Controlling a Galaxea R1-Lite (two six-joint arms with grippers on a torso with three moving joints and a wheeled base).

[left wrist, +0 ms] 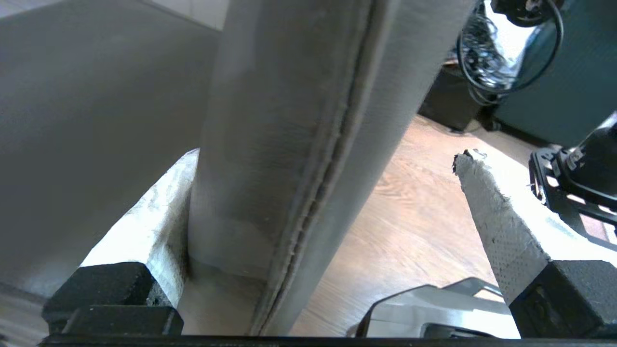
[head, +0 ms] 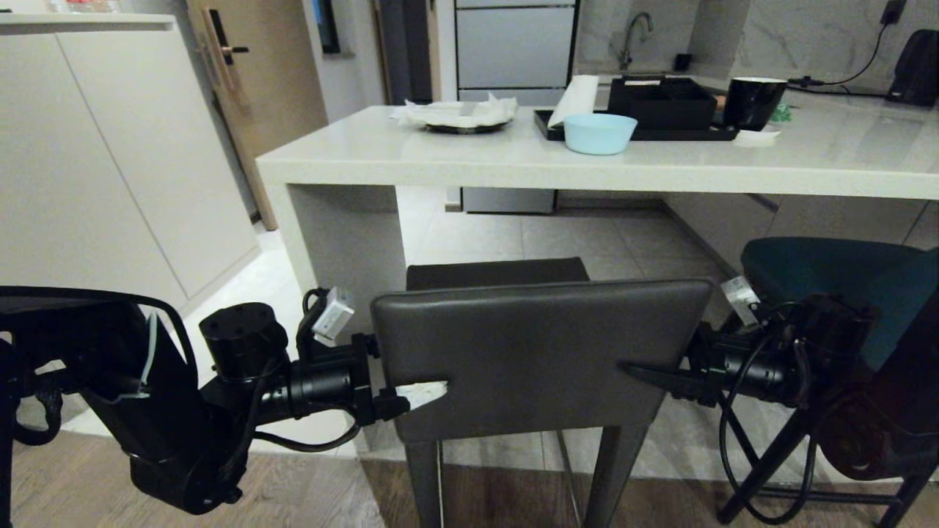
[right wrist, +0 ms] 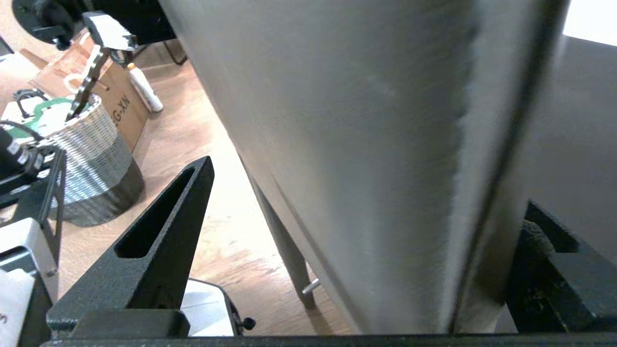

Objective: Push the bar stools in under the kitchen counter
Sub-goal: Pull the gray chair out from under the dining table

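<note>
The dark grey leather bar stool [head: 539,352] stands right before me, its low backrest facing me and its seat short of the kitchen counter [head: 513,158]. My left gripper [head: 427,389] is open and straddles the backrest's left edge. In the left wrist view one taped finger [left wrist: 154,217] lies against the backrest [left wrist: 289,120], while the other finger [left wrist: 491,212] stands apart from it. My right gripper [head: 640,370] is open and straddles the right edge. Its black finger [right wrist: 159,241] lies across the front of the backrest [right wrist: 366,144]. The teal bar stool [head: 829,268] stands at the right, partly under the counter.
On the counter are a light blue bowl [head: 599,133], a black tray [head: 638,121], a black cup [head: 753,101] and a plate with paper [head: 462,116]. A tall beige cabinet [head: 95,161] stands at the left. Behind me on the wood floor sits a wicker basket [right wrist: 91,159].
</note>
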